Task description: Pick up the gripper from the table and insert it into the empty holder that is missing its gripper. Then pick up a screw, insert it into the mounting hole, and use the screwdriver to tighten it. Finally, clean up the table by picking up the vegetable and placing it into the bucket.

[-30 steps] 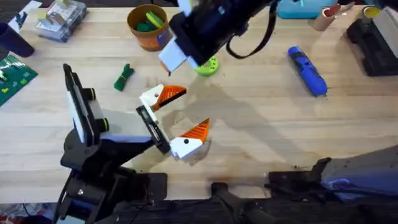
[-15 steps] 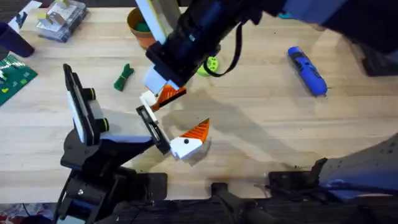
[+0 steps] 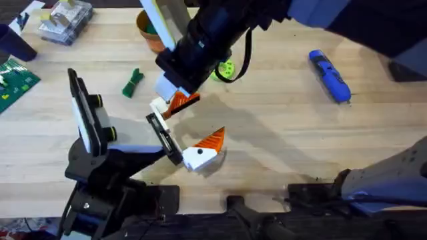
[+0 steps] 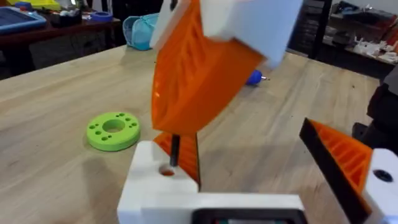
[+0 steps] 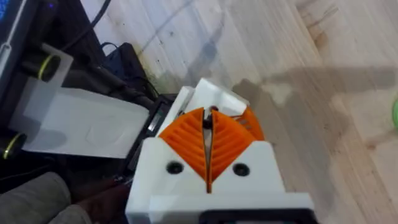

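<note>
**Right arm holds screw at holder hole, left arm's fingers spread**

Overhead: right gripper point(image 3: 171, 89) is reached across to centre-left, just over the gripper point(image 3: 183, 101). That orange wedge sits against the holder point(image 3: 160, 107) at the end of the black jointed arm point(image 3: 165, 139). Cannot tell if it is fully seated. The left gripper point(image 3: 190, 123) has its fingers wide apart with nothing between them. Its matching orange finger point(image 3: 212, 139) is beside the gap.

The left wrist view adds the holder's small hole close up, with a thin dark screw point(image 4: 175, 151) standing in it. The right arm's orange ribbed pad point(image 4: 193, 81) is directly above. The wedge is partly hidden behind the white block here.

The right wrist view adds the two pads pressed nearly together. The screw's dark tip is pinched at their ends, so the fingers are narrow and holding it.

The screwdriver point(image 3: 329, 75) lies well apart on the right side of the tabletop point(image 3: 287, 140). The vegetable point(image 3: 133, 83) lies left of the holder, touching nothing. The bucket point(image 3: 149, 31) is at the far edge, partly covered by the right arm, with green and yellow pieces inside. A lime-green dish point(image 3: 226, 69) lies near the arm.

The surface is light wood planks. A circuit board point(image 3: 13, 80) and a clear plastic box point(image 3: 64, 19) sit far left. The left wrist view shows a pale blue basket point(image 4: 140, 31) and dark benches in the room behind.
</note>
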